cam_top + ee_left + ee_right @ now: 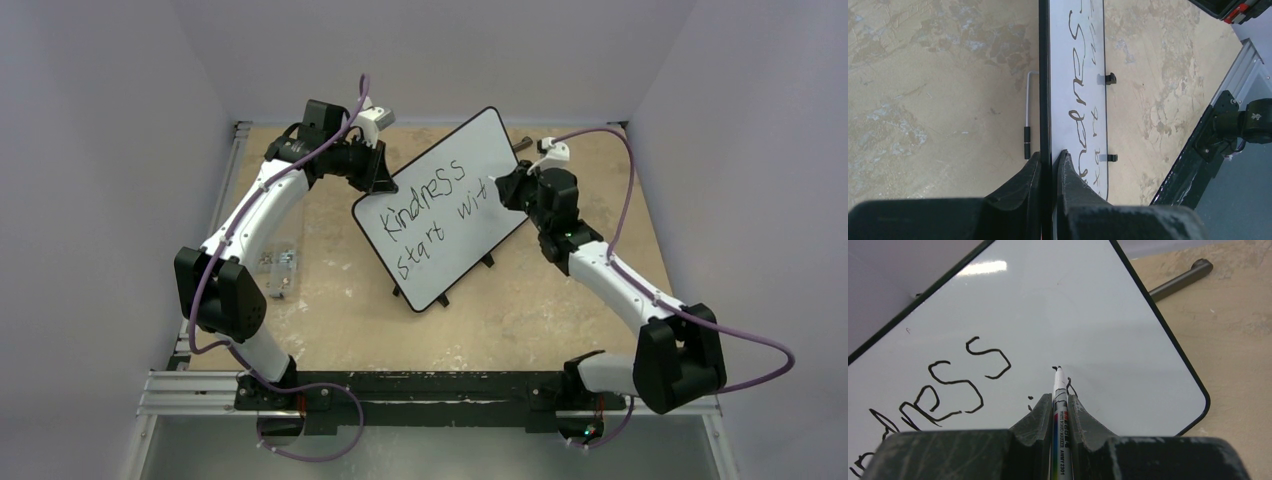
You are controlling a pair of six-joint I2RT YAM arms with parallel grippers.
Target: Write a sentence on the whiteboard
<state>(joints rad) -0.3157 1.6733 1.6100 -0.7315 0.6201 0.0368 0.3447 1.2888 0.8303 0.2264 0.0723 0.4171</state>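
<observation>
with the left gripper (1049, 155) clamped on the whiteboard (470, 160) rim and the right gripper (1060, 402) clamped on the marker (1058, 382), press its tip lightly beside the sentence (425, 205) end.

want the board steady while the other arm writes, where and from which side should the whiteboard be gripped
Grip the whiteboard by its thin rim at the top edge near the left corner, coming edge-on, one finger in front, one behind. The panel is flat, thin and stands tilted, and that corner lies far from the marker. The left gripper is shut on it there.
</observation>
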